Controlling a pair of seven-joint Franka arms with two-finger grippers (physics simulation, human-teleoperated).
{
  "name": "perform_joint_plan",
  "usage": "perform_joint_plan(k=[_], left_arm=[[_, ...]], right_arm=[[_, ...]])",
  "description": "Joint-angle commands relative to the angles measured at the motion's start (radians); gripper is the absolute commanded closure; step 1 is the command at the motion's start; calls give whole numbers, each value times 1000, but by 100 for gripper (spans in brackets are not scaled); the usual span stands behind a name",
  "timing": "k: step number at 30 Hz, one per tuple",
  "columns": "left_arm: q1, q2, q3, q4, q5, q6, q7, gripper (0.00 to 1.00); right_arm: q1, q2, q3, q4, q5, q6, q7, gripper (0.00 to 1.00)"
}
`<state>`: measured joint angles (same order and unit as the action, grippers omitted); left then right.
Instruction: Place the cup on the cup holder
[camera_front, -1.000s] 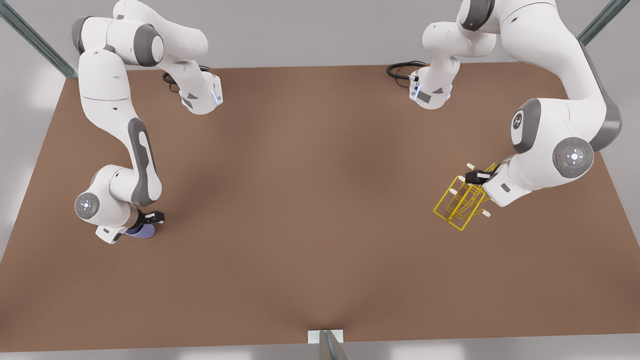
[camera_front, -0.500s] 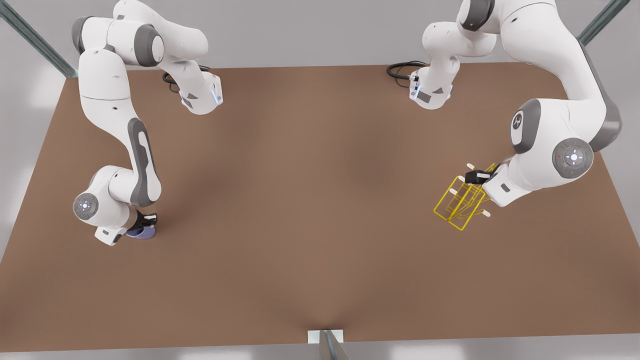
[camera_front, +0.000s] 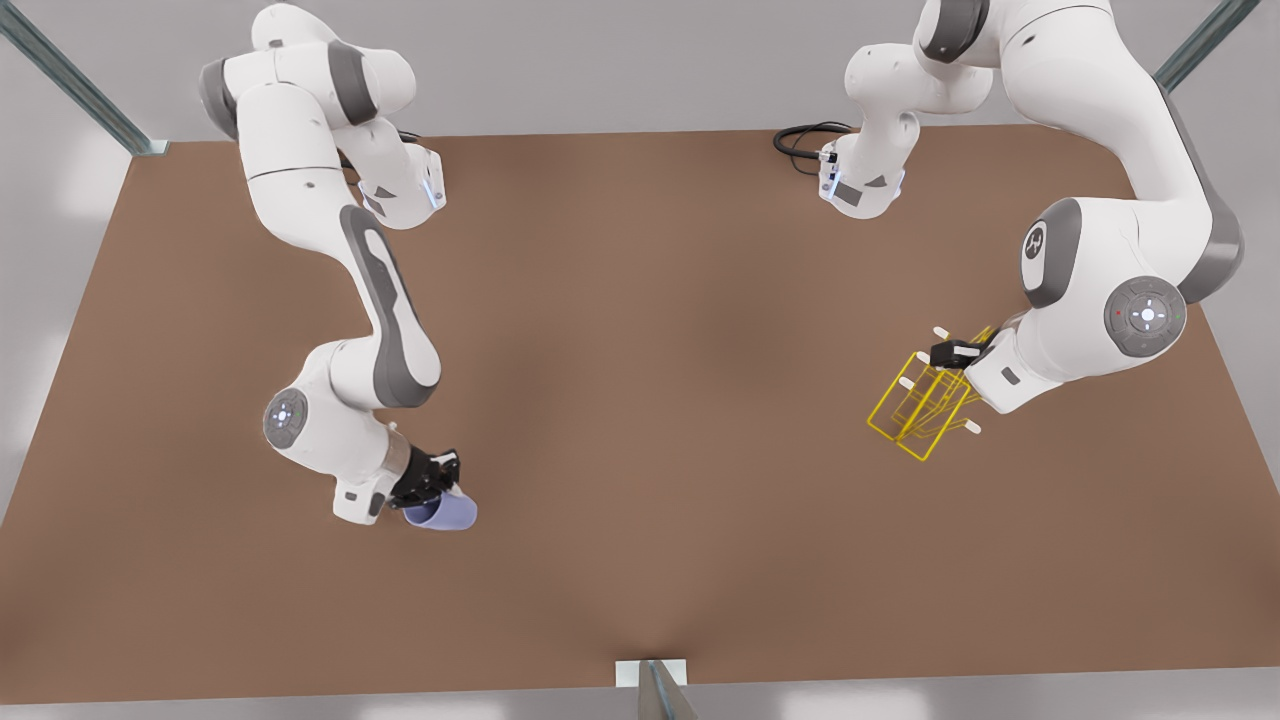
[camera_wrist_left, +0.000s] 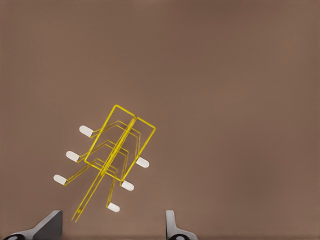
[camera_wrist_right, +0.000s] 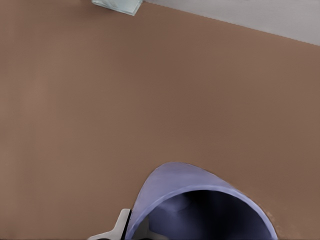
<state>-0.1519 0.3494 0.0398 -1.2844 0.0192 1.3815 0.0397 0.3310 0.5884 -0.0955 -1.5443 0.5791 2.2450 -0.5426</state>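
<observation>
Cup (camera_front: 442, 514) gripped by right hand (camera_front: 432, 487); left hand (camera_front: 950, 354) spread above holder (camera_front: 922, 405).

My bench (camera_front: 640, 400) is a plain brown slab running across the front view. A black cable (camera_front: 800, 140) loops at about one o'clock on its far edge. Grey metal struts (camera_front: 75, 85) cross at ten and two, and a small pale bracket (camera_front: 650, 672) sits at six.
</observation>
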Motion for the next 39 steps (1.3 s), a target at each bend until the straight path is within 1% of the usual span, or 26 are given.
perform_joint_plan(k=[1, 3, 4, 6, 8, 11, 17, 22, 23, 24, 25, 26, 27, 28, 31, 33, 36, 39], left_arm=[[0, -1, 0, 0, 1, 2, 0, 0], [0, -1, 0, 0, -1, 2, 0, 0], [0, -1, 0, 0, 1, 1, 0, 0], [0, -3, 0, 0, 1, -6, 0, 0], [2, -6, 2, 2, 1, -15, 0, 0], [2, -6, 2, 2, 1, -15, 0, 0], [3, -4, 3, 2, 2, -18, 0, 0], [3, -4, 3, 2, 2, -16, 0, 0], [3, -4, 3, 2, 2, -18, 0, 0], [3, -4, 3, 2, 2, -18, 0, 0], [2, -4, 3, 2, 2, -28, -15, 0], [-9, -4, -3, 3, -4, -87, -108, 0], [-50, -3, -1, 4, 2, -153, -125, 0], [-55, -3, 0, 7, -1, -193, -152, 0], [-74, 0, -3, 22, -1, -177, -150, 0], [-98, -50, -6, -12, -4, -154, -173, 0], [-100, -63, -34, -20, -5, -104, -176, 0], [-106, -67, -35, -21, -13, -98, -262, 0]], right_arm=[[43, 25, 0, 13, 344, -5, 15, 79], [80, 64, 3, 72, 502, -8, 30, 79], [86, 76, 37, 73, 571, -7, 43, 79], [115, 106, 56, 93, 734, -2, 39, 79], [155, 192, 56, 167, 877, -1, 26, 79], [235, 258, 56, 230, 909, 1, 16, 79], [287, 350, 56, 231, 912, 1, -109, 79], [287, 360, 56, 233, 910, 1, -126, 79], [287, 366, 56, 233, 910, 1, -122, 26], [287, 378, 54, 234, 912, 2, -126, 0], [287, 383, 54, 234, 912, 2, -126, 0], [287, 383, 54, 236, 912, 2, -125, 0], [287, 387, 54, 236, 912, 2, -125, 0], [287, 389, 56, 234, 912, 1, -123, 0], [247, 375, 54, 231, 874, -13, -119, 0], [198, 364, 53, 227, 809, -108, -115, 0], [114, 346, 46, 224, 645, -257, -112, 0], [-39, 311, 42, 225, 346, -473, -120, 0]])
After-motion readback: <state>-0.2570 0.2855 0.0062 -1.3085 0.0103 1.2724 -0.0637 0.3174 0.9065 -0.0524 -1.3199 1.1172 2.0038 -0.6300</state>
